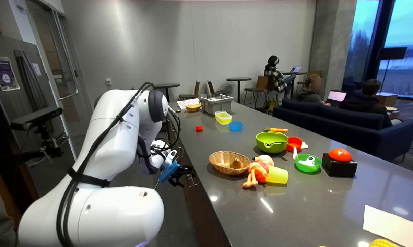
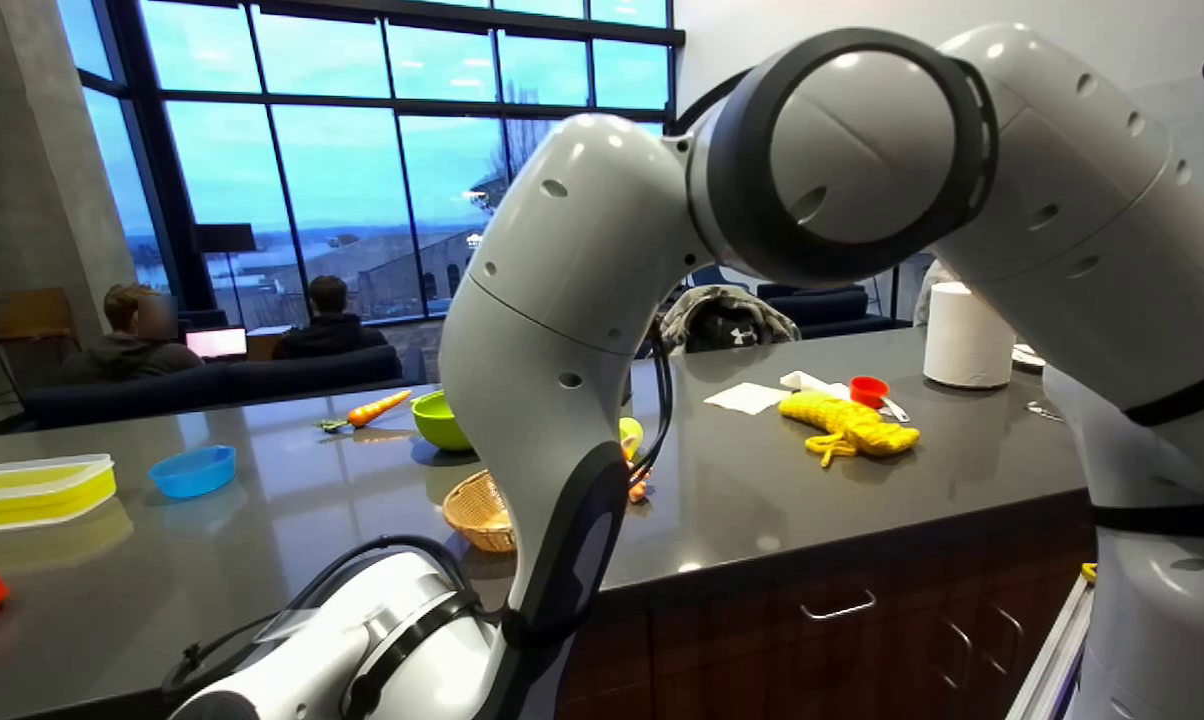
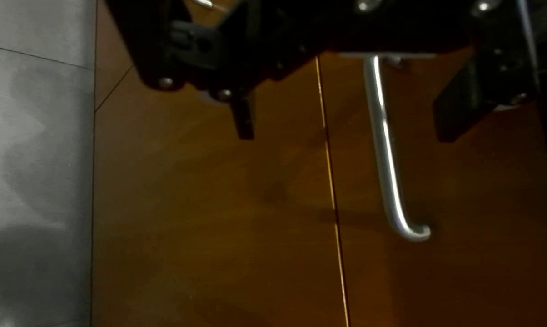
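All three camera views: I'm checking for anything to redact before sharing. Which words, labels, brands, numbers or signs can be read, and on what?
No word or number is legible.
Purple poster on the refrigerator: print too small.
White notice to its right: too small.
White logo on a black garment or bag: resembles Under Armour's; no lettering readable.
Laptop screens: unreadable.
Cabinet handle in the wrist view: no text visible.

In an exterior view, the white arm point(image 2: 602, 230) arches in front of the grey surface point(image 2: 262, 540) and partly hides a green bowl point(image 2: 437, 422) and a wicker basket point(image 2: 472, 515). Left of these lie a carrot point(image 2: 377, 408), a blue bowl point(image 2: 192, 480) and a yellow container point(image 2: 47, 495); seen under the arch, a yellow toy point(image 2: 847, 422) lies near a red cup point(image 2: 868, 393).
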Motion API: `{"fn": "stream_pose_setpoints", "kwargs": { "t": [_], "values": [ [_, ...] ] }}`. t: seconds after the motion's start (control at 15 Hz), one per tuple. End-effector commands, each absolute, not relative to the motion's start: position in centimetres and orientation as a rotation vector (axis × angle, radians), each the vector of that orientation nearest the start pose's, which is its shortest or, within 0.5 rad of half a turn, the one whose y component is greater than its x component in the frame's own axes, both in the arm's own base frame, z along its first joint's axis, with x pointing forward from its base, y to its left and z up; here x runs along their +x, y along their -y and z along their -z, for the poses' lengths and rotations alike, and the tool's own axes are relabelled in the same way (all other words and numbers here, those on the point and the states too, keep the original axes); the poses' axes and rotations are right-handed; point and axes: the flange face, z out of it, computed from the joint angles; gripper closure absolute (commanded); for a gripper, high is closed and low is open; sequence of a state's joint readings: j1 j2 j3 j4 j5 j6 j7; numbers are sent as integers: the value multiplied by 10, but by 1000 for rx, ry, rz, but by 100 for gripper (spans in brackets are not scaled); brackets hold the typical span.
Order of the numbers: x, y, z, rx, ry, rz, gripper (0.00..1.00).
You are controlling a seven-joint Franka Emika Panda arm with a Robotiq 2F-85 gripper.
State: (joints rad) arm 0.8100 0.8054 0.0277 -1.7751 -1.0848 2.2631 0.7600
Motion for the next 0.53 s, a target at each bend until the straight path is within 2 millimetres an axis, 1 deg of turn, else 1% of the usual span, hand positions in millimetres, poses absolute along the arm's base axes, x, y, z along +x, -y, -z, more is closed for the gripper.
{"fn": "stream_pose_setpoints", "kwargs": {
  "t": [0.0,0.33,0.4,0.47],
  "values": [
    [458,-429,-75,2168,-1035,-406,0],
    [476,-422,-45,2194,-1048,-373,0],
    [476,-425,-46,2200,-1047,-375,0],
    [478,-425,-44,2193,-1051,-376,25]
  ]
}}
